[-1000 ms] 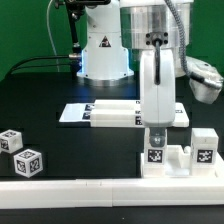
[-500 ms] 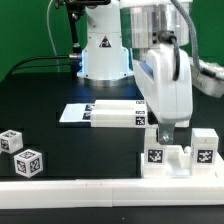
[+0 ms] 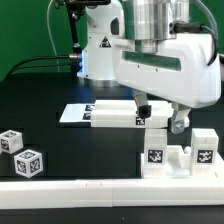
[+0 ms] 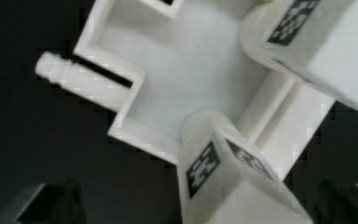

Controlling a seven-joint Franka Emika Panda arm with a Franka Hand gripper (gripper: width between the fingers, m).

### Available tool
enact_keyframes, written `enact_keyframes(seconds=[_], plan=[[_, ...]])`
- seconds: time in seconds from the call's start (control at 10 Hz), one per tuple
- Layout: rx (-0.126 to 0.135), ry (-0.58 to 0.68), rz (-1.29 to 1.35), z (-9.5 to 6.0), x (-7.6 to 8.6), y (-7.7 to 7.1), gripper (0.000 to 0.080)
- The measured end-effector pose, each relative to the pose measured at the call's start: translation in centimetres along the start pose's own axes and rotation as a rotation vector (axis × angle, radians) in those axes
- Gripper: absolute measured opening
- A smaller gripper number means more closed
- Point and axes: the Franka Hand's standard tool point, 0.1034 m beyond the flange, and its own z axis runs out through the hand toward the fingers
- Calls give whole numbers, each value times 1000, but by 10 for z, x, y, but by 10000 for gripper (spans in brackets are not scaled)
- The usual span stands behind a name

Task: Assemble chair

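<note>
Beneath the hand sit chair pieces.

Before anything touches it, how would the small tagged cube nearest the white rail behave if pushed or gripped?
The cube sits on a flat face, so a push would probably slide it, not roll it. Its glossy plastic looks stiff and perhaps slippery to grip. Being small, it is likely light, and a push might knock it into the neighbouring cube.

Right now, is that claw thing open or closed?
Open: the gripper's two dark fingertips stand wide apart above the white pegged block, clamping nothing.
</note>
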Motion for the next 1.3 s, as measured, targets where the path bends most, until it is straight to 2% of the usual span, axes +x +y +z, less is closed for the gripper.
enact_keyframes(seconds=[0.2, 0.6, 0.8, 0.9, 1.0, 1.1, 1.3], plan=[[-1, 0, -120, 0, 0, 0, 649], [-11, 12, -698, 4, -8, 12, 649], [-12, 11, -712, 5, -7, 13, 649], [0, 34, -747, 3, -5, 11, 649], [28, 93, -848, -2, -3, 12, 649], [36, 124, -927, -3, -3, 20, 649], [89, 343, -1007, -4, 2, 23, 649]])
